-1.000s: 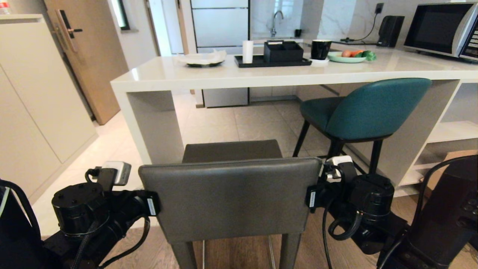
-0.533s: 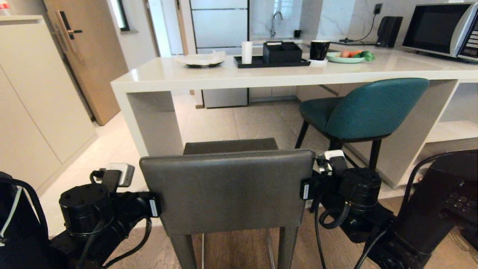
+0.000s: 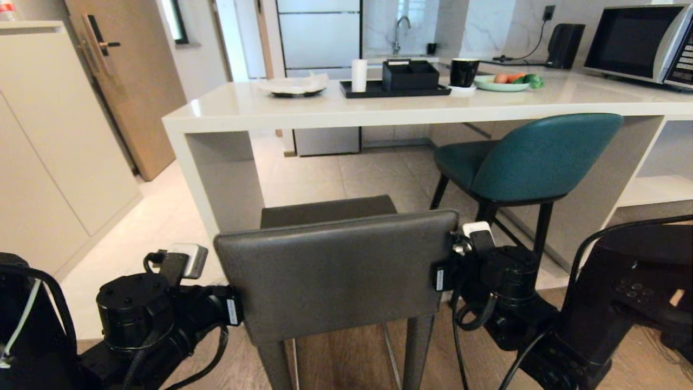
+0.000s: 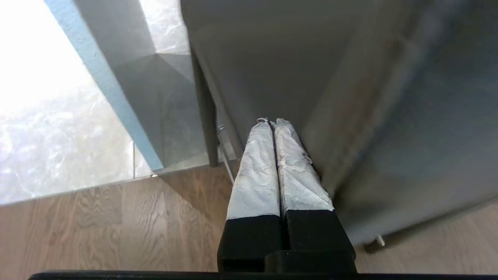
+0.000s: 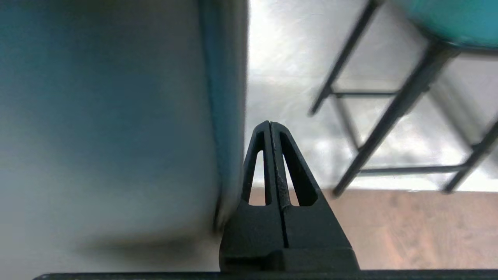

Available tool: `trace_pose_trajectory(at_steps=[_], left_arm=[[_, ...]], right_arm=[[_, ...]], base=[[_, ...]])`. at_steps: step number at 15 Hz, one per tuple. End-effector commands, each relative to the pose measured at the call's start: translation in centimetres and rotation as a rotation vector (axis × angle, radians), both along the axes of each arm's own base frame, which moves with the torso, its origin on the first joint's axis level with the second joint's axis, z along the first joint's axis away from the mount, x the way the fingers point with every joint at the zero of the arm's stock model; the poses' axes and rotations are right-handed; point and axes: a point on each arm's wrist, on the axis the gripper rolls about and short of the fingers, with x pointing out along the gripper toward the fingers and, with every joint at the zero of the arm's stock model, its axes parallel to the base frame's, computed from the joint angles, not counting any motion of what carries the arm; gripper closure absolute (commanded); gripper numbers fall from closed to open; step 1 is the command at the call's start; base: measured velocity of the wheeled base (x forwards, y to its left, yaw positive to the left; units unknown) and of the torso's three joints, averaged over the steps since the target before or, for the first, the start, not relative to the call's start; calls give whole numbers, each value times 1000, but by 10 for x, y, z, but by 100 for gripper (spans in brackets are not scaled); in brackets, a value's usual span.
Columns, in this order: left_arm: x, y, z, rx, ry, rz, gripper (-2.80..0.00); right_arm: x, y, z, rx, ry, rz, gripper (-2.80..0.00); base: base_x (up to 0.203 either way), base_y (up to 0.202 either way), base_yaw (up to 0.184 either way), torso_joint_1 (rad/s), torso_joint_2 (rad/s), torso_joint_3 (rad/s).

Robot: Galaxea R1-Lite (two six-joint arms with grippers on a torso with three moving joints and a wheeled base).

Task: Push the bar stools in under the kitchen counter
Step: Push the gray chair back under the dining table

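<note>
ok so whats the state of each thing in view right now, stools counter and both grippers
grey leather square-backed stool: upright, seat only at the counter edge, not pushed under
teal leather round-backed stool: upright, seat partly under the counter
glossy white kitchen counter: dishes and tray on top
left gripper: jaws shut, beside the grey backrest
right gripper: jaws shut, beside the grey backrest
</note>
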Motion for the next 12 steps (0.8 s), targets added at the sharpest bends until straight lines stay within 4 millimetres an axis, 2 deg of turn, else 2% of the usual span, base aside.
trace_pose_trajectory(at_steps=[1, 3, 6, 9, 12], left_arm=[[4, 15, -1, 0, 0, 65, 0], [7, 24, 0, -4, -2, 89, 0], [10, 23, -2, -2, 0, 90, 0], [26, 17, -4, 0, -19, 87, 0], [34, 5, -1, -13, -50, 62, 0]], right_arm=[[-6, -10, 4, 9, -13, -21, 0], [-6, -17, 4, 12, -22, -41, 0], [-2, -20, 4, 13, -24, -49, 0], [-1, -20, 5, 14, -30, -50, 0], [1, -20, 5, 14, -32, -50, 0]], base=[[0, 0, 0, 0, 0, 0], [0, 0, 0, 0, 0, 0], [0, 0, 0, 0, 0, 0], [0, 0, 0, 0, 0, 0], [0, 0, 0, 0, 0, 0]])
